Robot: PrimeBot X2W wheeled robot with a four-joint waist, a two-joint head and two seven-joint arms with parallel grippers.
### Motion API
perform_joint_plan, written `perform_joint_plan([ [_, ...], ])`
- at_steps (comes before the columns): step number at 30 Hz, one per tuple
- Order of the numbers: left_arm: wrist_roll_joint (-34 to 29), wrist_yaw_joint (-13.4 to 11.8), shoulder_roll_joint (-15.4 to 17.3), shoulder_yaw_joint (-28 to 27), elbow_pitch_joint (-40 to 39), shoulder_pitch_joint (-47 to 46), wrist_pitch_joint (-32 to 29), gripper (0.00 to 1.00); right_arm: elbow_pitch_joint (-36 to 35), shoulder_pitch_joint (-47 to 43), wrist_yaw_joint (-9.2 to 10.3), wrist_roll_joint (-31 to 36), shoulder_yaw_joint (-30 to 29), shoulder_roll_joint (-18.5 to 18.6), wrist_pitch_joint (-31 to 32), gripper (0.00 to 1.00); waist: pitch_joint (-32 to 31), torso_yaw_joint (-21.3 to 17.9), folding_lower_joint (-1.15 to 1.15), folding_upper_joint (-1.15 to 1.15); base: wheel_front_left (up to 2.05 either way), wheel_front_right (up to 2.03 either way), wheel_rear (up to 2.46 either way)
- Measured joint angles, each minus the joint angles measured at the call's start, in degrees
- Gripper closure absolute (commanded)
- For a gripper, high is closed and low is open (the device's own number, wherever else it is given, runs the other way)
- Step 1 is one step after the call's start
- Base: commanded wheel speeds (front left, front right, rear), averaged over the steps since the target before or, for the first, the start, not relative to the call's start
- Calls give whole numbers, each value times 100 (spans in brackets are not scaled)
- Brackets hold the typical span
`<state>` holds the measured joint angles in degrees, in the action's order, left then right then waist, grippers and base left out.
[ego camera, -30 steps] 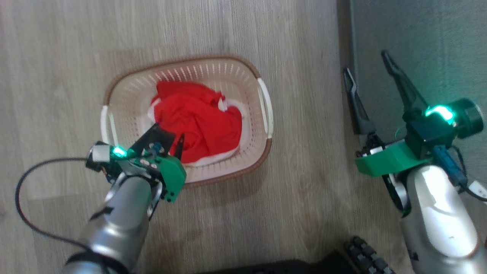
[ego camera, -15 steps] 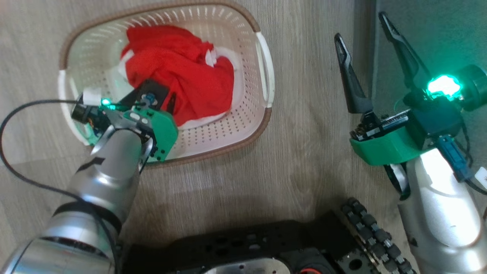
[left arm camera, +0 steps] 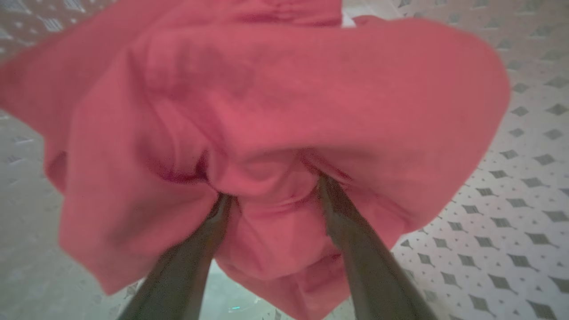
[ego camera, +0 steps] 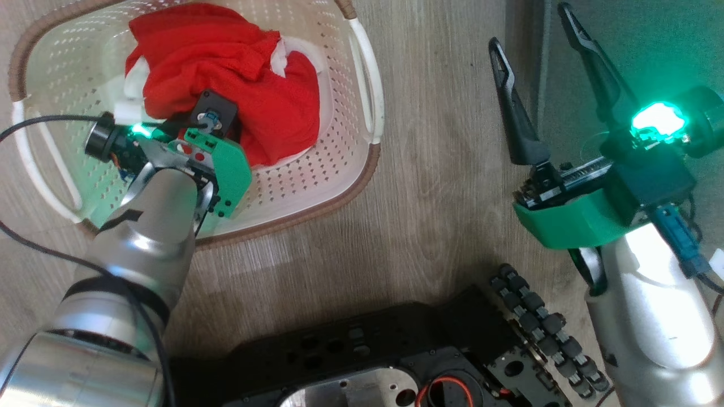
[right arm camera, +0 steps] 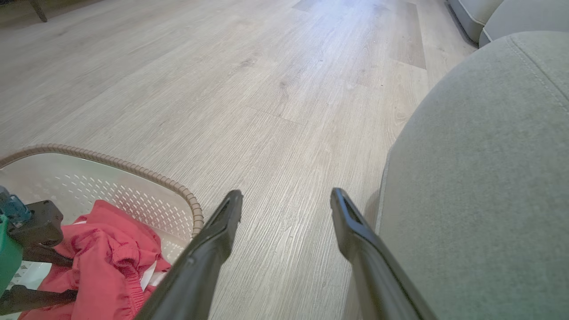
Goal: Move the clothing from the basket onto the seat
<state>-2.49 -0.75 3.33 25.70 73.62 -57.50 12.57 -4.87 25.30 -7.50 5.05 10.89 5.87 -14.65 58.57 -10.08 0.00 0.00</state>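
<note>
The cream basket (ego camera: 339,186) sits on the floor at the upper left of the head view, and the bright red clothing (ego camera: 226,62) lies crumpled inside it. My left gripper (ego camera: 226,133) reaches down into the pile. In the left wrist view its two fingers (left arm camera: 200,249) stand apart, tips sunk in folds of the clothing (left arm camera: 284,89), and a bunch of cloth bulges between them. My right gripper (ego camera: 531,34) hangs open and holds nothing, over the floor beside the grey-green seat (ego camera: 622,34). The right wrist view shows that gripper (right arm camera: 284,195), the seat (right arm camera: 480,178) to its right, and the basket (right arm camera: 178,191) with the clothing (right arm camera: 111,262) at its lower left.
Pale wood floor (right arm camera: 266,89) stretches beyond the basket. My black wheeled base (ego camera: 367,350) lies along the bottom of the head view. A black cable (ego camera: 45,118) loops from the left wrist across the basket's left side. Another pale cushion (right arm camera: 511,13) stands farther back.
The head camera has tipped down, so the whole picture shifted and my base came into view. My left gripper has pushed deeper into the red clothing. The right gripper stays open.
</note>
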Motion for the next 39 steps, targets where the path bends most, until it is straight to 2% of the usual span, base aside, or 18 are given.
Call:
perform_joint_plan([
  [1, 0, 0, 5, 11, 0, -23, -45, 0, -23, -8, 0, 0, -3, -2, 0, 0, 13, -17, 0, 0, 0, 0, 0],
  [2, -1, 5, 11, 27, 0, -38, -97, 56, -41, -11, 0, -1, -31, -18, 1, 0, 24, -34, 0, 0, 0, 0, 0],
  [3, -1, 52, 16, 46, 3, -47, -153, 100, -57, -11, 0, -19, -76, -44, 1, 0, 32, -50, 0, 0, 0, 0, 0],
  [5, 0, 164, 35, 70, 16, -54, -272, 100, -66, -11, 0, -41, -101, -65, 0, 0, 37, -75, 0, 0, 0, 0, 0],
  [14, 155, 166, 58, 74, 66, -62, -253, 100, 19, 34, 0, -116, -60, -130, 0, 0, -114, -123, 0, 0, 0, 0, 0],
  [20, 318, 168, 42, 53, 70, 46, -93, 100, 283, 359, 0, -140, -74, -136, 0, 0, -441, -136, 1, 0, 0, 0, 0],
  [31, 779, 209, -115, 30, -29, 935, 163, 100, 926, 215, 0, -276, -100, 4, 0, 0, -1884, 161, 0, 0, 0, 0, 0],
  [39, 1015, 43, -130, -40, -1263, 1781, 165, 100, 1179, -322, 0, -419, -135, 121, 1, 0, -3020, 378, 0, 0, 0, 0, 0],
])
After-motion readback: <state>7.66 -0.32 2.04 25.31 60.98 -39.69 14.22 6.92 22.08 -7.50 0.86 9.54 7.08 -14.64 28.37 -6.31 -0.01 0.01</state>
